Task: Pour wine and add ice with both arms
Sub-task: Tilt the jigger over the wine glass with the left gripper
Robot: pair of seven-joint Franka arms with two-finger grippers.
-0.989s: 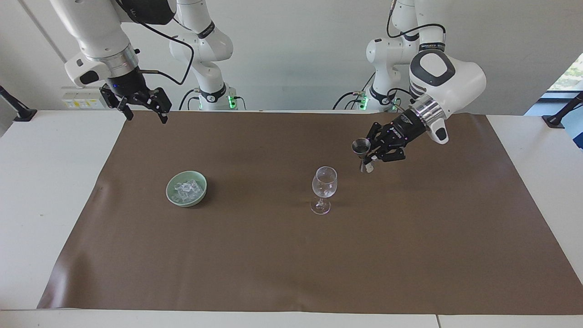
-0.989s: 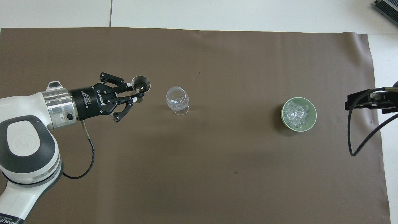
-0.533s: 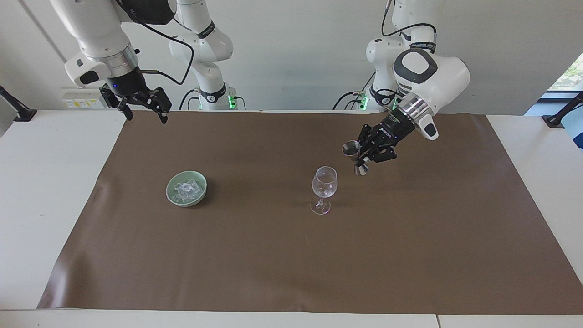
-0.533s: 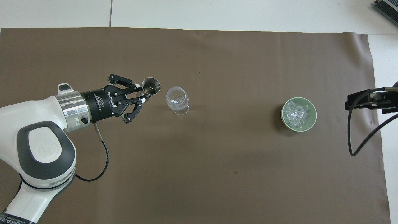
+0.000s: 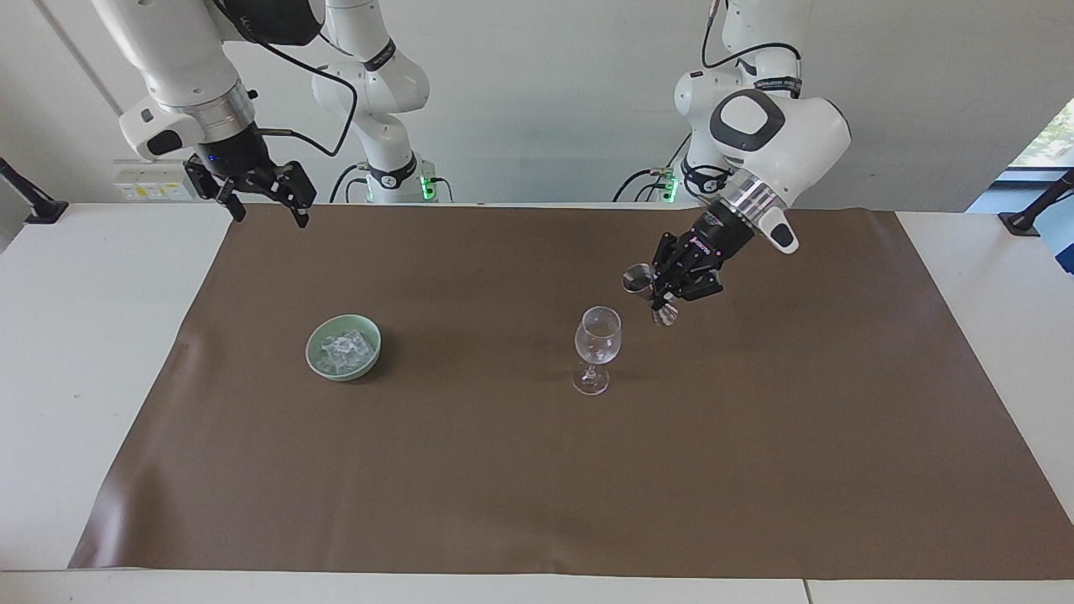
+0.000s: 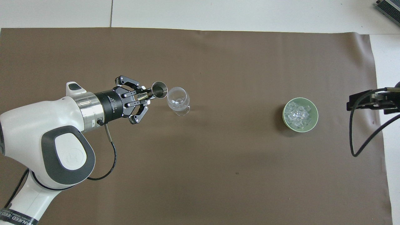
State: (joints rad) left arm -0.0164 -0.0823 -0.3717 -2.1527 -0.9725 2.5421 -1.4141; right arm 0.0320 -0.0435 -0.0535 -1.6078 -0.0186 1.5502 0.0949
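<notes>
My left gripper [image 5: 659, 295] is shut on a small metal jigger [image 5: 639, 281], held in the air and tilted toward the clear stemmed glass [image 5: 597, 335]. In the overhead view the jigger's mouth [image 6: 159, 89] sits just beside the glass's rim [image 6: 178, 99], toward the left arm's end, with the left gripper [image 6: 147, 96] around its waist. The pale green bowl [image 5: 344, 373] holds the ice [image 5: 345, 346], a heap of small clear cubes, toward the right arm's end. My right gripper [image 5: 270, 214] hangs open and empty over the mat's corner and waits.
A brown mat [image 5: 503, 470] covers most of the white table. In the overhead view the bowl [image 6: 300, 131] with the ice [image 6: 298, 114] lies beside the right gripper [image 6: 368, 101], which shows only partly at the view's edge with a looping black cable.
My left gripper has carried the jigger toward the glass and tipped it further over. The right arm, the glass and the bowl have not moved.
</notes>
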